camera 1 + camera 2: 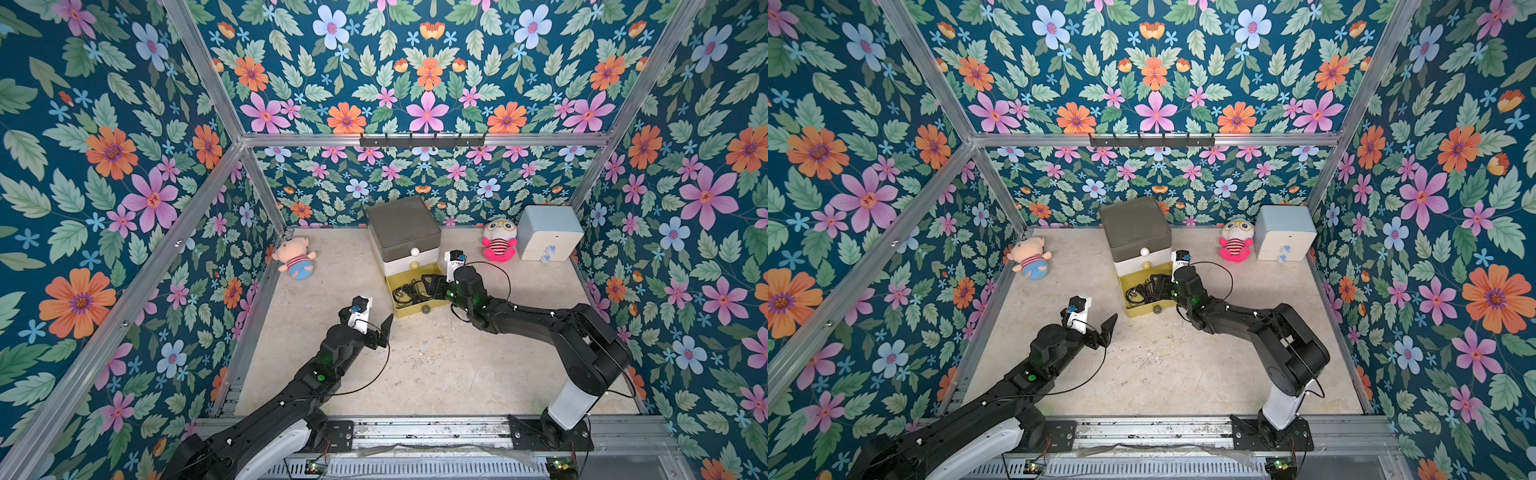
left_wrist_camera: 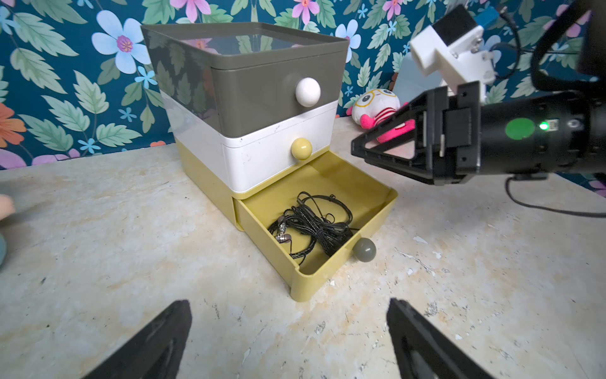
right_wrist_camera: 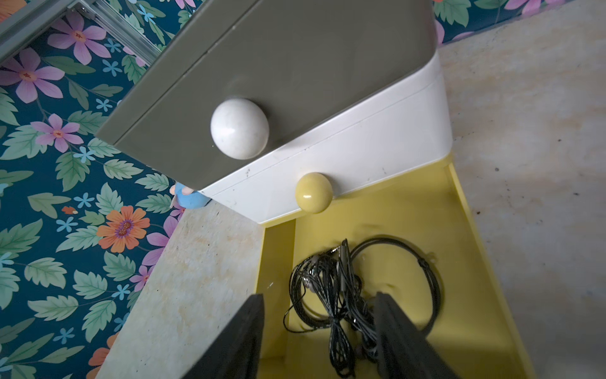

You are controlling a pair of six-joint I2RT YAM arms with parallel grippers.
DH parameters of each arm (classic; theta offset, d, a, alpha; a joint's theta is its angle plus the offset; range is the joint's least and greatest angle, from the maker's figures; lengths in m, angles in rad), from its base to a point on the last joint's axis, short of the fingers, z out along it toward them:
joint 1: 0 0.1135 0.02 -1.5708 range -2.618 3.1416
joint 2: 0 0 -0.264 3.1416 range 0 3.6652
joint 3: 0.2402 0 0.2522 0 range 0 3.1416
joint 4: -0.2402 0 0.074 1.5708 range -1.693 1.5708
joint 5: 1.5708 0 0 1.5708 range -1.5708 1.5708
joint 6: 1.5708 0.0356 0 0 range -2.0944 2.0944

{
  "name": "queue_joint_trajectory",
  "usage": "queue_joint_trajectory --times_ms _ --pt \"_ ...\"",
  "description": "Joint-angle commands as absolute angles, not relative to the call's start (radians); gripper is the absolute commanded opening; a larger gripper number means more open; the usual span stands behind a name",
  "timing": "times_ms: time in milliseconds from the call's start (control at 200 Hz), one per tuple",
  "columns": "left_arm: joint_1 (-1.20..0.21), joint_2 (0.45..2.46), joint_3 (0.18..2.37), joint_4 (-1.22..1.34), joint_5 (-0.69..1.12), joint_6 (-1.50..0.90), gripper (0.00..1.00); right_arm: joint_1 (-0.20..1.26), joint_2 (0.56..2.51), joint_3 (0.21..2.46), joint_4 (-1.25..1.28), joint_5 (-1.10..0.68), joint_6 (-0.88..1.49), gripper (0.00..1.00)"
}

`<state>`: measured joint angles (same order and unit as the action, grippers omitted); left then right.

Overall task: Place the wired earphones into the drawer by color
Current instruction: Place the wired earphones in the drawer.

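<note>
- Floral-walled booth, beige mottled tabletop [image 1: 436, 374].
- Black wired earphones [image 2: 311, 226]: tangled coil lying in the pulled-out yellow bottom drawer [image 2: 305, 290] of the 3-tier chest [image 1: 405, 232], far centre. Grey & white tiers above are shut.
- Right gripper [image 3: 318, 298] hangs just over that drawer, jaws spread, cord lying below btwn them, not pinched.
- Left gripper [image 2: 288, 303] near-left of chest, over bare table, jaws wide apart.
- Pig plush [image 1: 295, 259] far left; striped plush [image 1: 498, 243] & pale blue chest [image 1: 548, 237] far right.
</note>
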<state>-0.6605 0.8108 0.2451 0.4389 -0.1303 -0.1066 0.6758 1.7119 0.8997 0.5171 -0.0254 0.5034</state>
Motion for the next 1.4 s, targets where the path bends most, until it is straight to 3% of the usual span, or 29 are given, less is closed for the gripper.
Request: queue_joint_trajectory --times_ms 0,455,1395 --pt "-0.66 0.798 0.247 0.415 -0.237 -0.131 0.99 0.676 1.687 0.888 0.457 -0.067 0.537 0.6" --pt "-0.66 0.764 0.245 0.376 -0.341 -0.164 0.99 0.709 1.612 0.706 0.499 -0.104 0.645 0.57" --pt "-0.66 0.765 0.244 0.38 -0.328 -0.16 0.99 0.718 1.821 0.69 0.718 -0.113 0.723 0.42"
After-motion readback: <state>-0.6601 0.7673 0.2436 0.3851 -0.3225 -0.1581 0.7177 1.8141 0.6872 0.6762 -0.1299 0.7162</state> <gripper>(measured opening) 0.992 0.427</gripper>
